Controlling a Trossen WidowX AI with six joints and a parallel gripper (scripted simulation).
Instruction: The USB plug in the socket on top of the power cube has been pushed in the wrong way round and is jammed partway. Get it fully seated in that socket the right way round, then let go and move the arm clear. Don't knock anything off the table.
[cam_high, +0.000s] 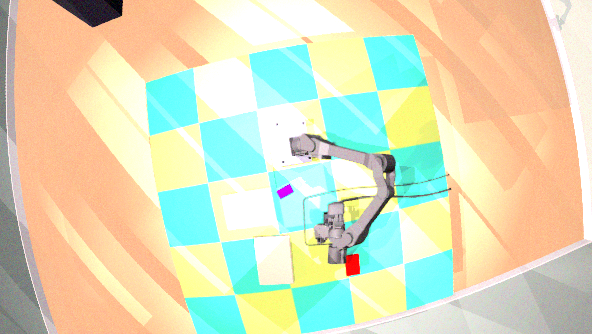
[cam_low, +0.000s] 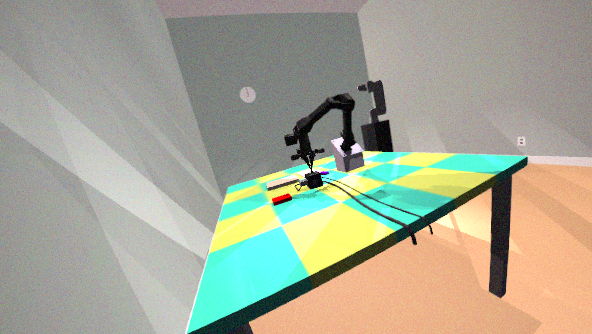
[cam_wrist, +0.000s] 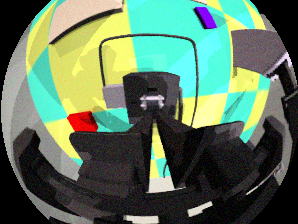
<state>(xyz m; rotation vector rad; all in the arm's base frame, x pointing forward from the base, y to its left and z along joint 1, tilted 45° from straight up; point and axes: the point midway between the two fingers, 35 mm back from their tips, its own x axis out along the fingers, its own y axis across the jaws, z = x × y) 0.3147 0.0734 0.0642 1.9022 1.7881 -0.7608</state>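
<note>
So the gripper (cam_high: 334, 235) (cam_low: 311, 171) (cam_wrist: 153, 115) is pinched nearly shut on something thin, and I'd say that's the USB plug (cam_wrist: 151, 102), the small silvery bit at the fingertips on top of the power cube (cam_low: 314, 180) (cam_wrist: 131, 86). Can't tell which way round it is or how deep it sits. The cube is under the wrist in the top view, in the lower right part of the tabletop.

The grip comes in from above, which makes sense imo: the socket faces up, so the plug has to come straight out before it gets turned. My guess is we're at the grab-and-pull stage, with the flip and reseat left to do. Yank it crooked and the cube could tip or skid.

Two dark cables (cam_high: 420, 196) (cam_low: 370, 205) run over the right edge in the top view, so a snag could drag stuff that way. The red block (cam_high: 353, 265) (cam_low: 282, 199) (cam_wrist: 82, 121) is near the cube on the lower edge's side, and the beige slab (cam_high: 274, 260) (cam_low: 282, 183) (cam_wrist: 85, 17) is left of it, also toward that edge. The purple block (cam_high: 285, 191) (cam_low: 324, 173) (cam_wrist: 205, 17) is nearer the middle, well away from every corner.

Containers? No open bin or tray that I can spot. The socket's the only receptacle that matters, and its inside is hidden.
</note>
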